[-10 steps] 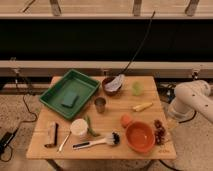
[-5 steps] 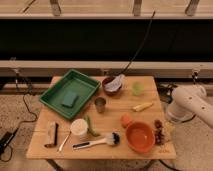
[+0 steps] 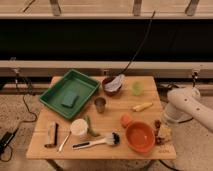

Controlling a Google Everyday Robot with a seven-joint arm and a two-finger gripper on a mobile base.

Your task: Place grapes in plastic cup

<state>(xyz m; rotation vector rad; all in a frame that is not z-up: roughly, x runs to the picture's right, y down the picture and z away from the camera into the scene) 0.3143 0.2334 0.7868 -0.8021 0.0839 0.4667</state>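
Observation:
The grapes [image 3: 158, 127], a dark red-brown cluster, lie on the wooden table [image 3: 112, 116] near its right edge, just right of an orange bowl [image 3: 140, 136]. The plastic cup [image 3: 137, 88], pale green and translucent, stands upright at the back right of the table. My white arm [image 3: 187, 102] reaches in from the right. Its gripper [image 3: 165, 120] hangs at the table's right edge, close above the grapes and well in front of the cup.
A green tray [image 3: 55, 95] with a sponge sits at the back left. A dark bowl [image 3: 112, 86], a grey metal cup [image 3: 100, 104], a yellow banana-like piece [image 3: 142, 106], an orange ball [image 3: 126, 120], a white round container [image 3: 78, 127] and a brush [image 3: 95, 142] stand around.
My arm has swung left and down, bringing the gripper in over the table's right edge by the grapes. Nothing on the table has moved.

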